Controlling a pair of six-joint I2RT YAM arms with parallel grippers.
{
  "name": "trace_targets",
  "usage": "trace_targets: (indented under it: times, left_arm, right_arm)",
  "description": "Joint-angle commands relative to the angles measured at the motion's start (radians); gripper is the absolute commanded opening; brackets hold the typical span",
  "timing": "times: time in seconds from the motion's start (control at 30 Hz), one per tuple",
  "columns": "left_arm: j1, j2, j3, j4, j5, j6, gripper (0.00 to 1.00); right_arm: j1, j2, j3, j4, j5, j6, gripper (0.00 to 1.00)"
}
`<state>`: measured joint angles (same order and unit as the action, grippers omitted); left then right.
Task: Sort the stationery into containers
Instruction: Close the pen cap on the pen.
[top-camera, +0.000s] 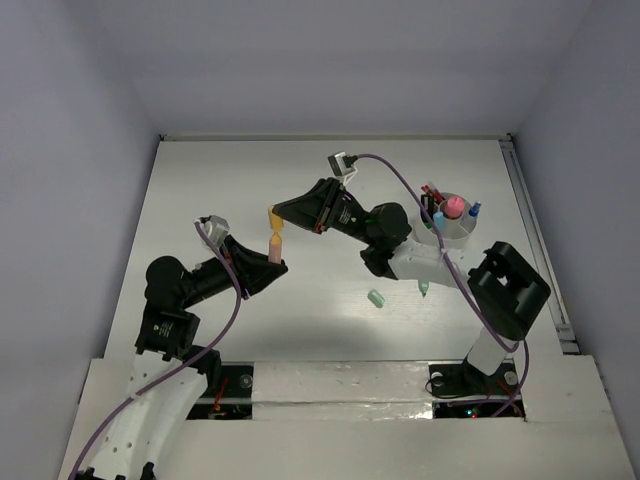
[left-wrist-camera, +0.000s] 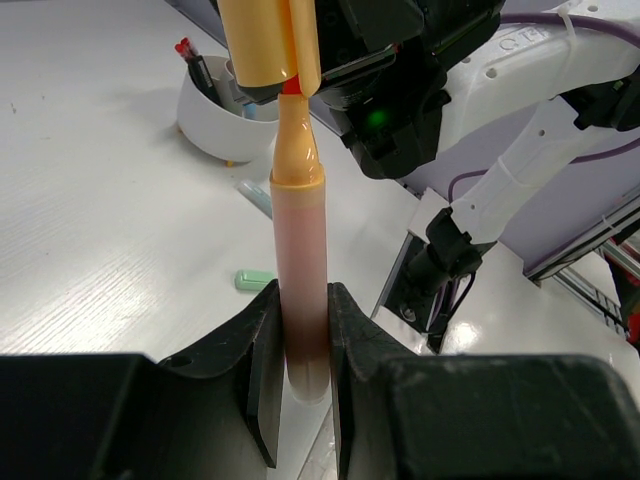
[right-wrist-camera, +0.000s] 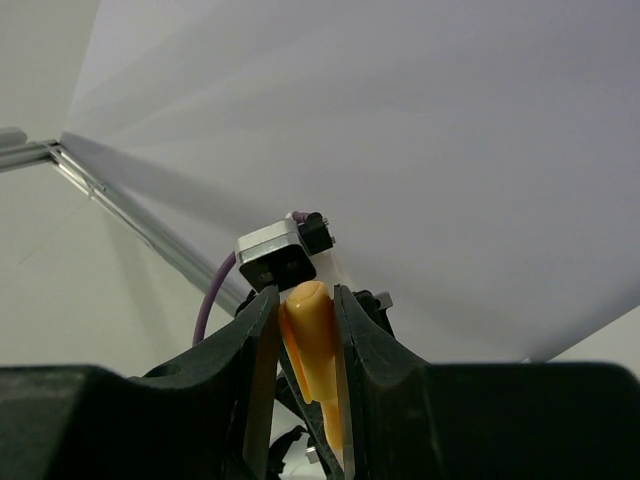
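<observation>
- The left gripper (top-camera: 272, 263) (left-wrist-camera: 303, 335) sits left of the table's (top-camera: 250, 170) middle. Its jaws pinch the lower barrel of a pinkish-orange marker (top-camera: 275, 250) (left-wrist-camera: 300, 250), which stands upright between them.
- The right gripper (top-camera: 283, 214) (right-wrist-camera: 305, 335) reaches in from the right, just beyond the left one. Its jaws pinch the marker's orange cap (top-camera: 272, 216) (left-wrist-camera: 268, 45) (right-wrist-camera: 312, 325).
- In the left wrist view the cap sits directly above the marker's narrow neck. A short piece of red tip shows between the two, so the cap is not fully seated on the barrel.
- Marker and cap are both held above the table, in line with each other.
- A round whitish cup (top-camera: 463, 240) (left-wrist-camera: 212, 120) stands on the far right part of the table, behind the right arm's elbow and well apart from the two grippers.
- In the cup stand a pink-capped bottle (top-camera: 454, 207), thin red pens (top-camera: 431, 191) leaning to the left, and a blue marker (top-camera: 473, 211) leaning to the right.
- A mint marker cap lies flat on the table near the middle, nearer than the cup.
- A small green marker (top-camera: 423, 288) lies just to the mint cap's right, under the right arm, outside the cup.
</observation>
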<state>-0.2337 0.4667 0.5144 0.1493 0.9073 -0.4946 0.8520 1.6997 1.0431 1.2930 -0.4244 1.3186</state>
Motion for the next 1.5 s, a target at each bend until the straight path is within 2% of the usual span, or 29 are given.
trace_targets:
  times: [0.0, 0.47, 0.87, 1.0, 1.3, 1.47]
  left_arm:
    - [0.004, -0.011, 0.007, 0.036, 0.002, 0.014, 0.00]
    - [0.022, -0.031, 0.009, 0.041, -0.002, 0.010, 0.00]
    - [0.031, -0.132, 0.006, 0.137, -0.028, -0.059, 0.00]
    - [0.031, -0.163, 0.006, 0.246, -0.024, -0.145, 0.00]
    - [0.031, -0.175, 0.058, 0.358, -0.004, -0.282, 0.00]
    - [0.031, -0.168, 0.072, 0.322, -0.001, -0.263, 0.00]
  right_arm:
    - [0.016, 0.012, 0.031, 0.422, -0.013, 0.008, 0.00]
    - [0.053, 0.017, 0.018, 0.424, -0.001, -0.007, 0.00]
    - [0.105, 0.009, 0.028, 0.424, 0.018, -0.033, 0.00]
    - [0.128, 0.014, 0.058, 0.424, 0.013, -0.029, 0.00]
    - [0.162, -0.008, 0.087, 0.424, -0.016, -0.024, 0.00]
    - [0.171, -0.025, 0.064, 0.422, -0.020, -0.025, 0.00]
